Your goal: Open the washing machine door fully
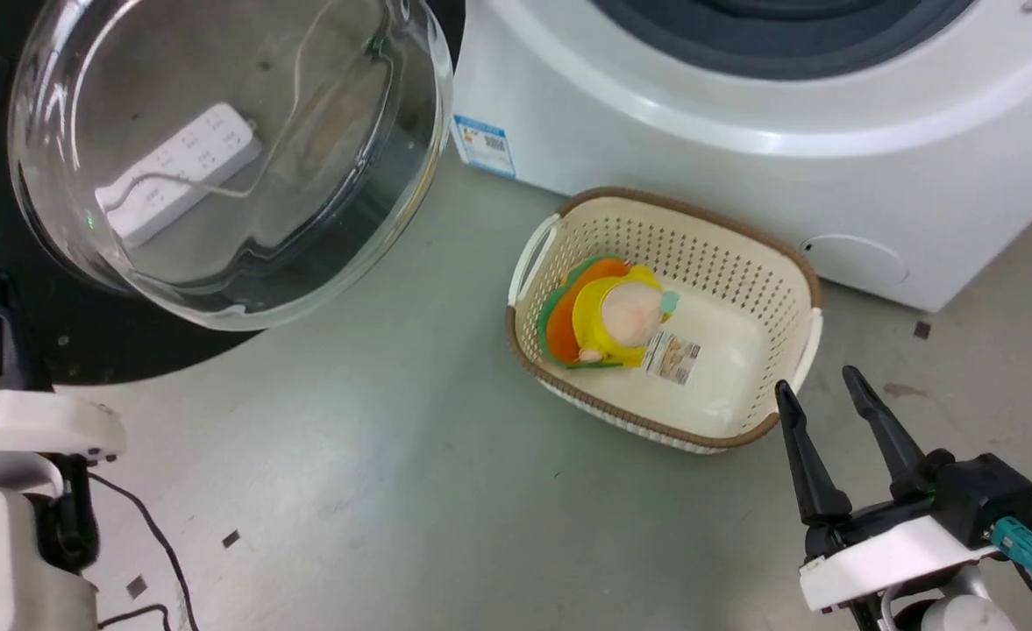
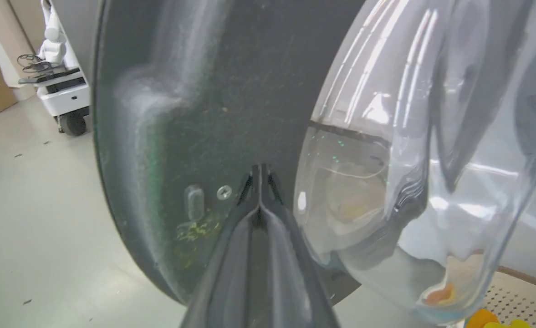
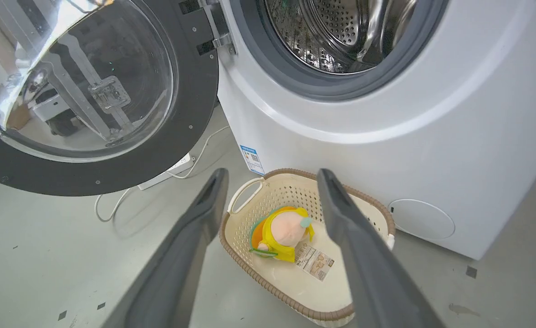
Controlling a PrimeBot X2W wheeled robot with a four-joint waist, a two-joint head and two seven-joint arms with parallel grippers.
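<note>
The door was seen swung wide of the washer on its metal hinge. It was made up of a broad glossy black rim, dotted with screws, around a clear domed glass bowl. The left gripper was closed on nothing, its tips right at the rim beside the bowl. The right gripper was spread open and empty, the door well to its left.

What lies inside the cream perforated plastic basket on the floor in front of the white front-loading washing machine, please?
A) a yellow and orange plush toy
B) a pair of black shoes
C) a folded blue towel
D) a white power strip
A: the yellow and orange plush toy lies on the bottom of the cream perforated plastic basket, with its printed paper tag beside it.
</note>
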